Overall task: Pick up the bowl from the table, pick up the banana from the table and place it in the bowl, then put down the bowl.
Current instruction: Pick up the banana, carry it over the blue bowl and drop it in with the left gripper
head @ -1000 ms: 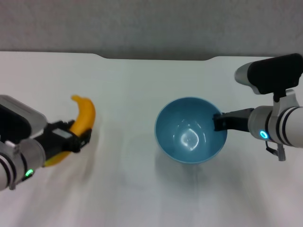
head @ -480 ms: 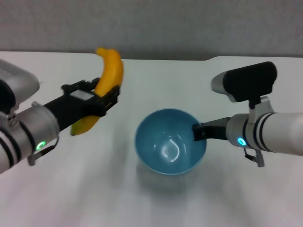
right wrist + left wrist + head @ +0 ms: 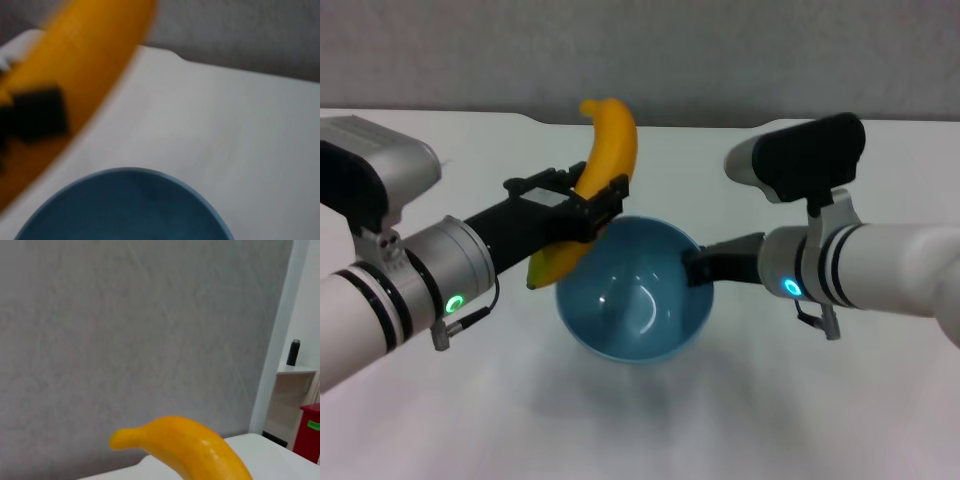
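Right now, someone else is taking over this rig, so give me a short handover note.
Left gripper: shut on the banana, held up over the bowl's far-left rim.
Right gripper: shut on the bowl at its right rim, held above the table.
Done: both picked up.
Left: drop the banana into the bowl, then set the bowl down.

Even, diffuse overhead light fills the head view; the table [image 3: 650,440] reads bright white with a soft, faint shadow beneath the bowl [image 3: 635,300]. Small specular highlights mark the bowl's glossy interior, and a pale sheen runs along the banana [image 3: 605,165]. In the left wrist view the banana [image 3: 195,450] is fairly sharp against a dim grey wall [image 3: 125,330]. In the right wrist view the banana [image 3: 75,65] is heavily blurred, the bowl rim [image 3: 150,175] soft.
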